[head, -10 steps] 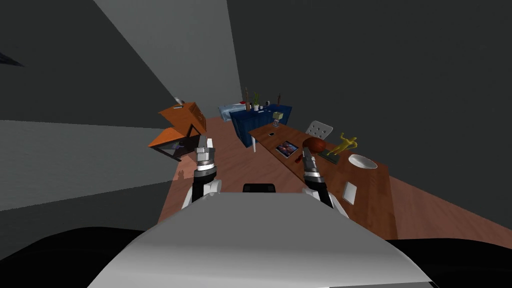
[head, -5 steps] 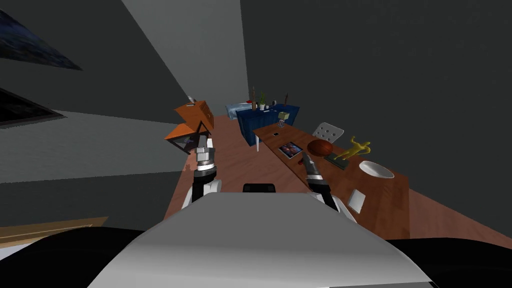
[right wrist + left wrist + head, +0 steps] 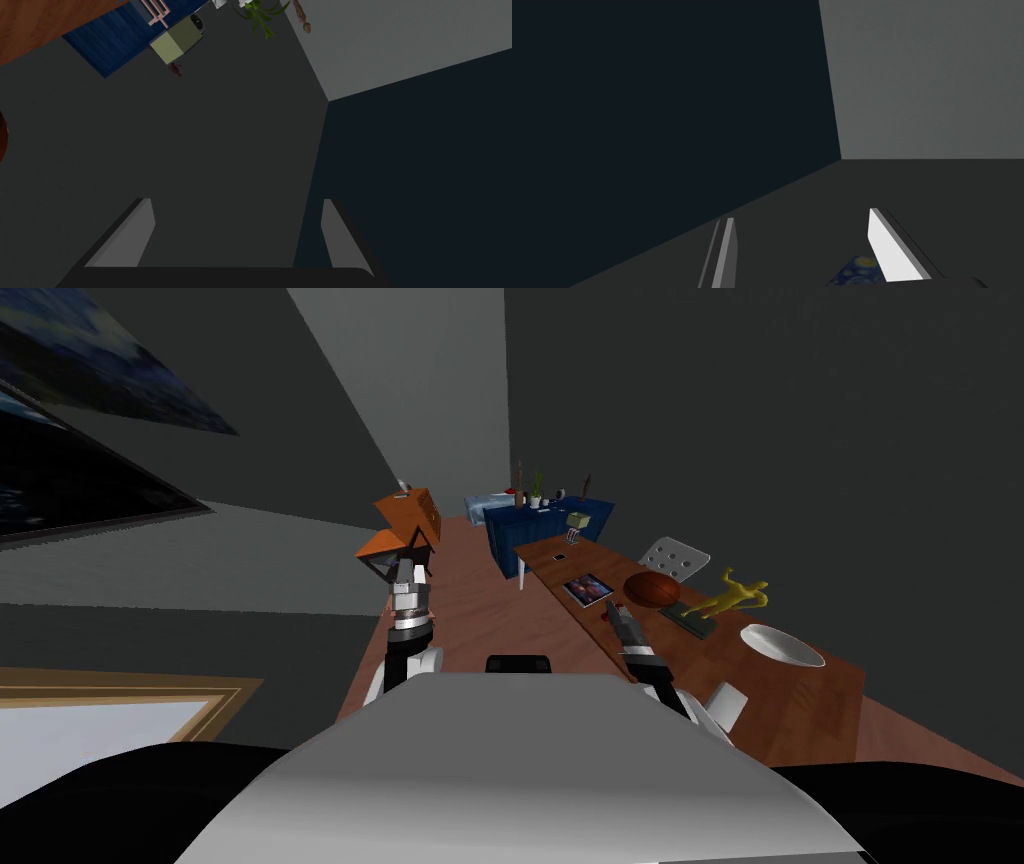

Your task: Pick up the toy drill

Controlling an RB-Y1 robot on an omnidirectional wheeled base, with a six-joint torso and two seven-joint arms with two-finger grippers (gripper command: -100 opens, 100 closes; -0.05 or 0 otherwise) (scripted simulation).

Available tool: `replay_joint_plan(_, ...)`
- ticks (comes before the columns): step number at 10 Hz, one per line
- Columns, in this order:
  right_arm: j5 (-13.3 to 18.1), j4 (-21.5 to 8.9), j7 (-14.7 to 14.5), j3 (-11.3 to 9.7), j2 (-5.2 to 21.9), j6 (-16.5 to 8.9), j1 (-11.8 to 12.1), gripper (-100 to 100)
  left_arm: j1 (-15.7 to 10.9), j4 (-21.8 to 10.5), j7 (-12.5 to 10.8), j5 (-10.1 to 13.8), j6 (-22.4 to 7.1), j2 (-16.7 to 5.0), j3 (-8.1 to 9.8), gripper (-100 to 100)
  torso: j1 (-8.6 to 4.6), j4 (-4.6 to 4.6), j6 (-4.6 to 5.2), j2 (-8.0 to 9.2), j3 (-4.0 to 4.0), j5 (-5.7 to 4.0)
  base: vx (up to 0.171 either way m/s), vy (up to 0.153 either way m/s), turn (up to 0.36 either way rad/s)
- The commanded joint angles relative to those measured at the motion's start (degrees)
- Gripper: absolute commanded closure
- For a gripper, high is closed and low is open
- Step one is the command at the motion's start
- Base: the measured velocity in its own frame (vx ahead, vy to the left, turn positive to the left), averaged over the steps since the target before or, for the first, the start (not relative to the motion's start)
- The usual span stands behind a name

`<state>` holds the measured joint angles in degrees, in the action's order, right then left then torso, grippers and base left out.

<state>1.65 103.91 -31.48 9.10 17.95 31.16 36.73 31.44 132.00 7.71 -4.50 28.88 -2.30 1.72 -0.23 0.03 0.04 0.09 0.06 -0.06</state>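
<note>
A: Grey left fingers [image 3: 728, 255] spread, nothing between them.
B: And the toy drill [image 3: 600, 609]?
A: Probably the red bit just beside the spread right fingers [image 3: 337, 235], half hidden. Closing blind could nudge it off the table [image 3: 790, 703] edge, or bump the ball [image 3: 652, 588] beyond.

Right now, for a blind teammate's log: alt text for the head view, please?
My right hand is at the edge of the long brown table, beside a small red thing, probably the toy drill. Further along the table lie a brown ball, a yellow figurine and a white bowl; my left hand hangs over the floor.
</note>
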Motion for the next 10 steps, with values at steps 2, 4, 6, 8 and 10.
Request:
replay_joint_plan(2,0.8,-2.5,-4.0,0.6,1.1,-0.4,0.5,-100,0.0,0.0,0.0,0.0,0.0,0.0,0.0,0,0.06,-0.01,0.01,-0.07,-0.04,0.01,-0.026,-0.019,0.131)
replay_joint_plan(4,1.4,-4.5,-7.1,1.2,2.2,-0.8,1.0,-100,0.0,0.0,0.0,0.0,0.0,0.0,0.0,0,0.04,-0.01,0.0,-0.03,-0.02,0.01,-0.05,-0.03,0.208)
replay_joint_plan(6,1.9,-6.6,-10.2,1.8,3.3,-1.1,1.6,-100,0.0,0.0,0.0,0.0,0.0,0.0,0.0,0,-0.04,0.01,0.01,0.02,0.01,-0.01,-0.06,-0.039,0.197)
replay_joint_plan(8,1.9,-6.6,-12.5,1.8,3.3,-1.1,1.6,-100,0.0,0.0,0.0,0.0,0.0,0.0,0.0,0,-0.02,0.01,0.01,0.02,0.01,0.0,-0.036,-0.021,0.061)
replay_joint_plan(10,2.5,-8.7,-16.1,2.4,4.3,-1.5,2.2,-100,0.0,0.0,0.0,0.0,0.0,0.0,0.0,0,0.05,-0.01,-0.02,-0.06,-0.03,0.01,-0.04,-0.017,0.187)
